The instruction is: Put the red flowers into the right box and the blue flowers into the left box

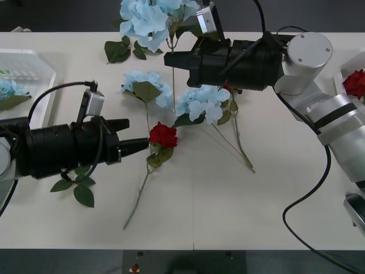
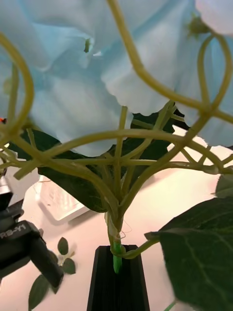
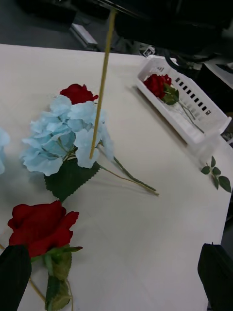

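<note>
Nearest me, the left end effector [image 1: 137, 135] is held well above the counter [image 1: 228, 217], its black fingers spread apart and aimed out over a red flower [image 1: 163, 136] that rests below the fingertips, stem trailing toward the front edge. From the left wrist that rose [image 3: 41, 233] sits beyond the two open fingers, untouched.

A little farther in, a blue flower [image 1: 202, 104] lies flat mid-counter with another red head tucked against its far side, and a second blue one [image 1: 147, 87] lies to its left.

Beyond them the right end effector [image 1: 174, 60] is raised above the counter, pinched shut on the stem of a blue flower [image 1: 151, 17]; the right wrist shows the green stem [image 2: 116, 255] clamped between the black fingers, bloom overhead.

At the sides, the left box [image 1: 34, 71] already holds one blue bloom and the right box [image 1: 343, 73] one red.

I'd say the blue flower is mid-carry: it needs to travel across to the left box and be let go, with the left arm moving in to take its stem.
</note>
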Controlling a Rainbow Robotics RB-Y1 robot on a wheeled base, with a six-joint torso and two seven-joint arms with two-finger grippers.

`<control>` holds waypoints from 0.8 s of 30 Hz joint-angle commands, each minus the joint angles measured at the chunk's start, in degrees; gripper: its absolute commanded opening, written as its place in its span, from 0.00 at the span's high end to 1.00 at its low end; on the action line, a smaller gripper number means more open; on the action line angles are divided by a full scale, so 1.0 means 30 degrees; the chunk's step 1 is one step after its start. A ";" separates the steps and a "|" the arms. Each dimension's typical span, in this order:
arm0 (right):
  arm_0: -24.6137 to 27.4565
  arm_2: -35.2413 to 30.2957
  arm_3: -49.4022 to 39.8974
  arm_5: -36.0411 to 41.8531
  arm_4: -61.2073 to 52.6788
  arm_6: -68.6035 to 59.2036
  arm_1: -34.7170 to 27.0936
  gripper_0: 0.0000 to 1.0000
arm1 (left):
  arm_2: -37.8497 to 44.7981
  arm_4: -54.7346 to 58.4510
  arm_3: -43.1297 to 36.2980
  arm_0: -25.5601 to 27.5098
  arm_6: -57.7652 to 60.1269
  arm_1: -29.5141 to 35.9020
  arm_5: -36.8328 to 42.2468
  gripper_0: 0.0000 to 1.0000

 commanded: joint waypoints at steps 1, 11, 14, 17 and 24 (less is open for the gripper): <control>-0.0054 -0.0264 -0.1123 0.0478 -0.0175 -0.0358 -0.0048 1.00 | 0.0089 0.0220 -0.0248 0.0605 -0.0957 -0.1179 -0.0085 0.00; -0.0083 -0.0293 -0.1943 0.1210 -0.1347 -0.0827 0.0420 1.00 | 0.0060 -0.1303 -0.0160 -0.0889 -0.2715 -0.3845 -0.0553 0.00; -0.0054 -0.0293 -0.2207 0.1357 -0.1435 -0.1003 0.0420 1.00 | 0.0060 -0.1860 -0.0102 -0.1417 -0.2715 -0.4402 -0.0876 0.00; -0.0054 -0.0293 -0.2207 0.1503 -0.1405 -0.1149 0.0420 1.00 | 0.0089 -0.2153 0.0367 -0.1944 -0.2744 -0.4753 -0.1052 0.00; 0.0005 -0.0264 -0.2207 0.1298 -0.1405 -0.1413 0.0420 1.00 | 0.0089 -0.2094 0.1744 -0.3175 -0.2949 -0.5457 -0.1403 0.00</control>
